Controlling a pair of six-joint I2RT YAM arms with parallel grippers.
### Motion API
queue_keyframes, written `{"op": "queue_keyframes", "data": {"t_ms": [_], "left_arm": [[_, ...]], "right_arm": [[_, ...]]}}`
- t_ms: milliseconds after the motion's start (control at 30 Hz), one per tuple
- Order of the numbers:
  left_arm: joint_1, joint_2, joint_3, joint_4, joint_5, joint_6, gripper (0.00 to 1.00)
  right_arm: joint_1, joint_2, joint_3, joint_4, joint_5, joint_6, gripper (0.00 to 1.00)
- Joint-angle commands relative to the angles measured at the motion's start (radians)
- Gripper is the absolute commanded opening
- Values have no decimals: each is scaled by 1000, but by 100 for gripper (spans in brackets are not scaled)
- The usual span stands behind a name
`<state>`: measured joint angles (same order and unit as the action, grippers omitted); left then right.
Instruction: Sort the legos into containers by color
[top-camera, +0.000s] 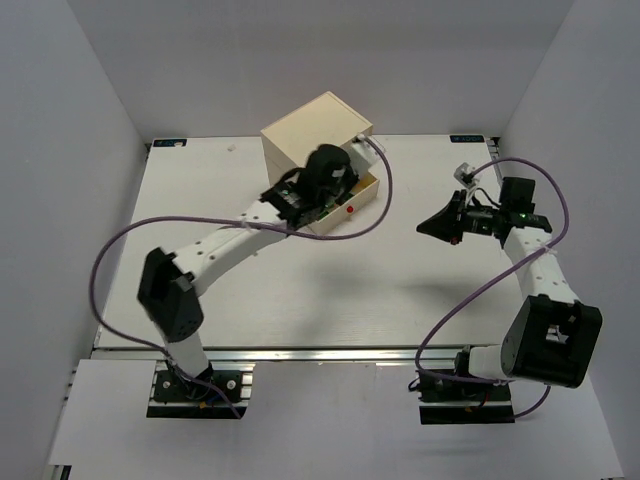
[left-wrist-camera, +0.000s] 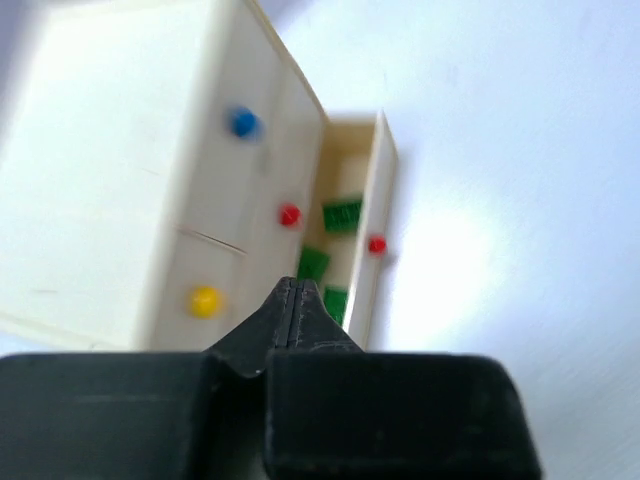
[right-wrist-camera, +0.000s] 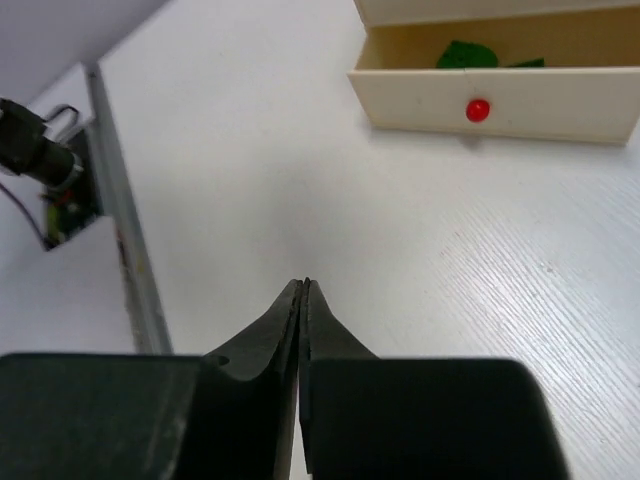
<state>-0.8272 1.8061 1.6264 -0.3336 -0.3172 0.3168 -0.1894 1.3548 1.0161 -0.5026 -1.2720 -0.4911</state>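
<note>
White grained table (top-camera: 330, 300); pale grey walls (top-camera: 300, 50) on three sides. Closed and empty: left claw (left-wrist-camera: 295, 288), right claw (right-wrist-camera: 303, 288).

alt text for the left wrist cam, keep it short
The left gripper, shut and empty, points at the open red-knobbed drawer of the cream chest; three green legos lie inside. The closed fronts carry a blue knob, a red knob and a yellow knob, and white table fills the right.
</note>
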Motion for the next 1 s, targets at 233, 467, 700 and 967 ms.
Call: {"op": "queue_keyframes", "data": {"t_ms": [233,467,700,967], "left_arm": [[334,-49,247,1,245,-281,19],[569,171,486,-41,524,-475,89],[669,370,664,5,803,-528,98],[703,423,550,232,1078,-656,93]], "right_arm": [[309,-8,-50,381,641,284,11],[350,245,65,452,601,575,55],[370,395,124,617,554,766,64],[372,604,209,734,481,865,16]]}}
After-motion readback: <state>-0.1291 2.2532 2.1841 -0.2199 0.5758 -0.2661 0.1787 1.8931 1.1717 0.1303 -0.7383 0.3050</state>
